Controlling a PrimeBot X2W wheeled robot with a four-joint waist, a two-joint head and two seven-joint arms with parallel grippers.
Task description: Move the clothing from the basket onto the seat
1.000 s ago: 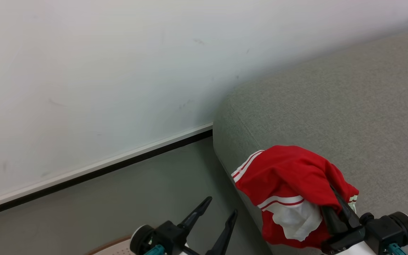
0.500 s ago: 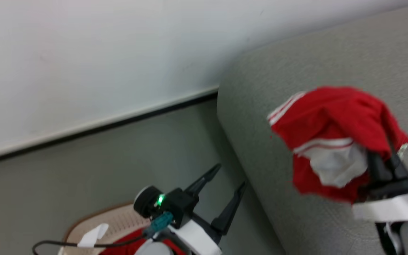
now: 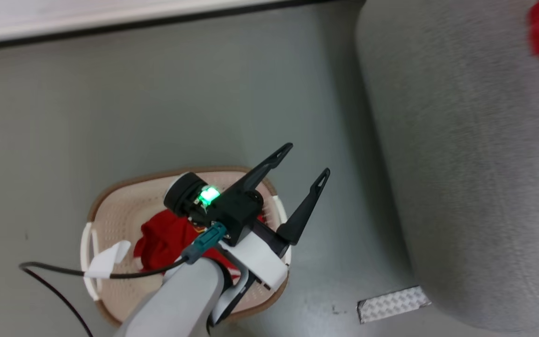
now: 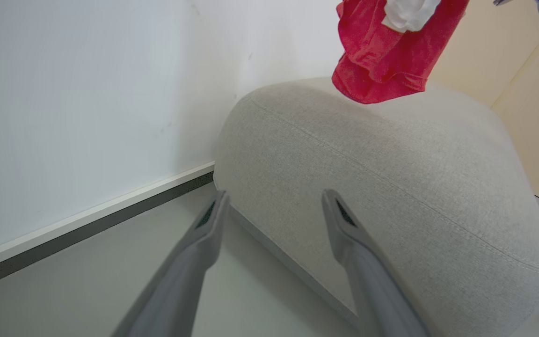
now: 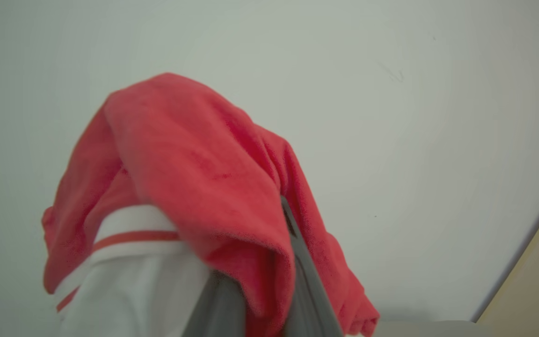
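In the head view the cream basket (image 3: 92,210) with its brown rim stands on the floor at the lower left, and one red piece of clothing (image 3: 162,241) lies inside it. My left gripper (image 3: 308,160) hangs open over the basket's right end, holding nothing, its fingers pointing toward the grey seat (image 3: 461,164). A second red garment (image 4: 382,61) hangs just above the seat's rounded end in the left wrist view. In the right wrist view this garment (image 5: 194,164) drapes over my right gripper's fingers (image 5: 309,290), which are shut on it.
A white wall with a dark baseboard (image 3: 157,21) runs behind the basket and seat. A ribbed metal plate (image 3: 393,304) lies on the floor by the seat's near corner. A black cable (image 3: 54,281) trails across the basket. Grey floor (image 3: 204,93) lies between basket and wall.
The head camera has tipped downward, so the basket and floor now fill the picture and the held garment sits at its top right corner. Both grippers keep their states.
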